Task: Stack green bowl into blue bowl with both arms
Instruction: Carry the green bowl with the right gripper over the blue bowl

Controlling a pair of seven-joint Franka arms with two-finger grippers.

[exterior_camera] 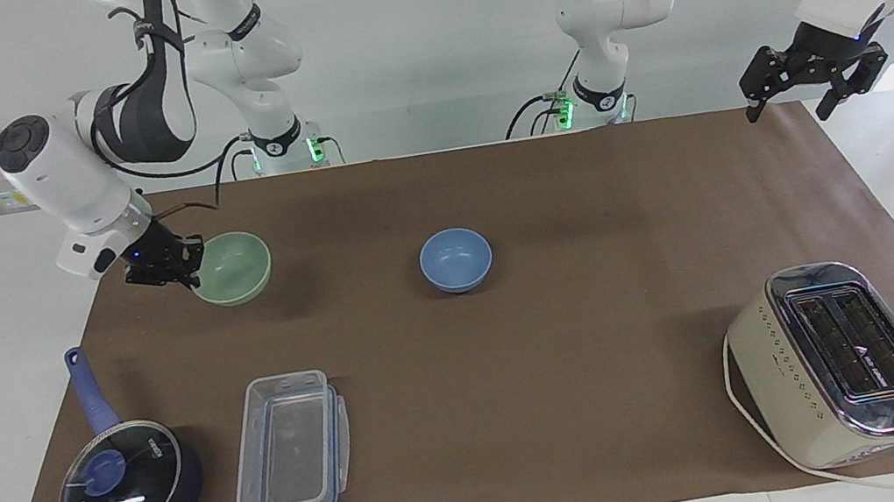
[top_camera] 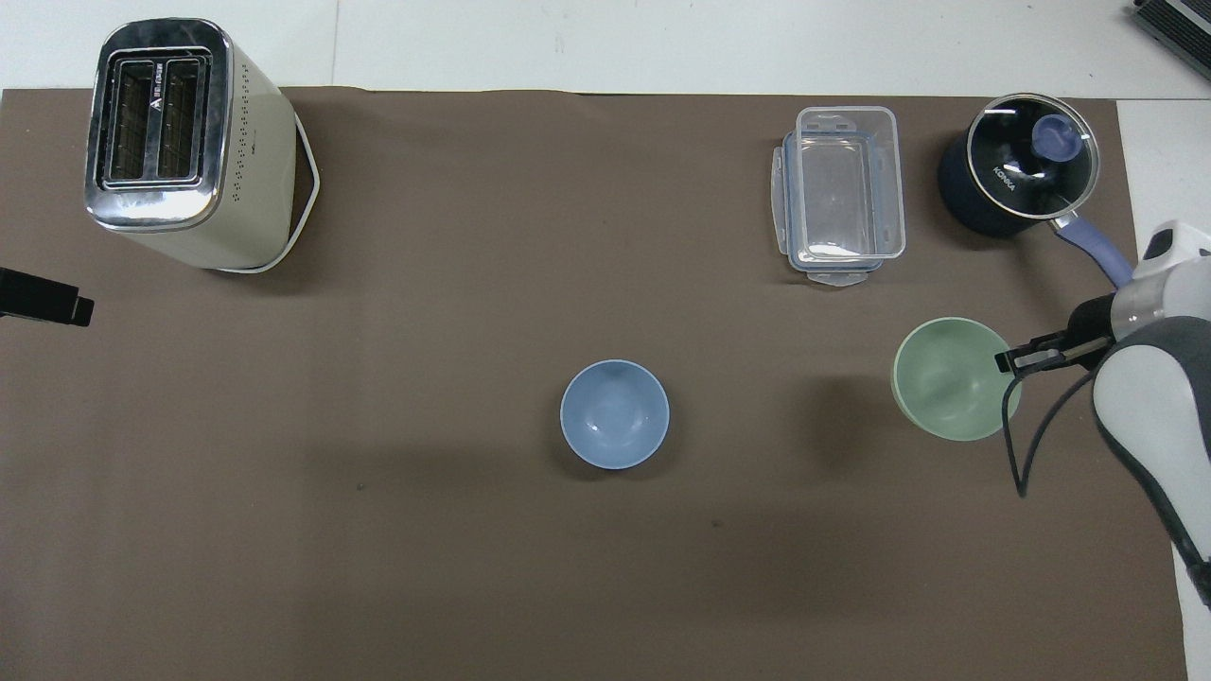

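The pale green bowl [exterior_camera: 234, 269] hangs in the air over the mat at the right arm's end of the table, with its shadow on the mat below. My right gripper [exterior_camera: 188, 267] is shut on the bowl's rim on the side away from the table's middle. The bowl [top_camera: 946, 378] and gripper [top_camera: 1008, 359] also show in the overhead view. The blue bowl [exterior_camera: 455, 258] stands upright and empty on the mat near the table's middle [top_camera: 614, 413]. My left gripper [exterior_camera: 812, 86] is open and empty, raised over the mat's edge at the left arm's end, and waits.
A cream toaster [exterior_camera: 836, 361] stands far from the robots at the left arm's end. A clear plastic container [exterior_camera: 291, 451] and a dark-blue pot with glass lid [exterior_camera: 127, 485] stand farther from the robots than the green bowl. Brown mat [exterior_camera: 601, 334] covers the table.
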